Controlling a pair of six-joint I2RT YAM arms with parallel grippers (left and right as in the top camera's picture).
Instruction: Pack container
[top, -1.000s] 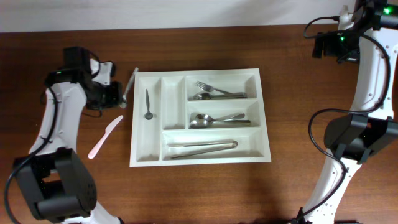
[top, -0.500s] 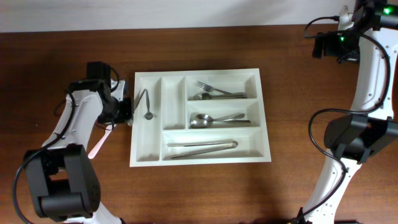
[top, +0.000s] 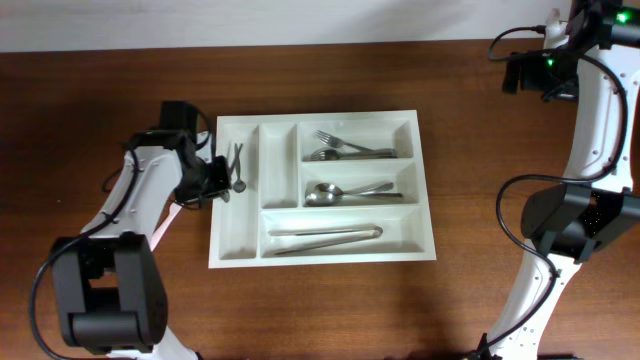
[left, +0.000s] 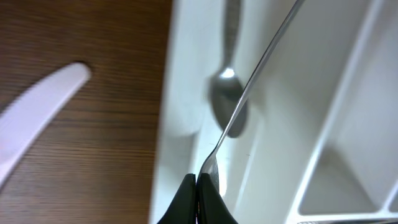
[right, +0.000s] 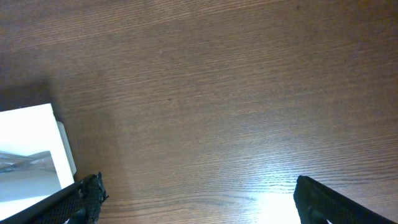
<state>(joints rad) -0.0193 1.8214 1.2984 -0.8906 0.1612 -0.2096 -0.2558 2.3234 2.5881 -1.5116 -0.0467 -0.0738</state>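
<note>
Overhead: left pincer (top: 217, 179), clamping utensil (left: 233, 119), above container (top: 330, 118) left edge.

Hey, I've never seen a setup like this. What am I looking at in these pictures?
Two robot arms sit at a wooden table. One picture looks down from above; the other two come from a camera on each wrist. A white cutlery tray holds forks, spoons, tongs and one small spoon. The left gripper is shut on a thin metal utensil over the tray's leftmost compartment, above that small spoon. A pale plastic knife lies on the table beside the tray. The right gripper is open and holds nothing, off to the side.
</note>
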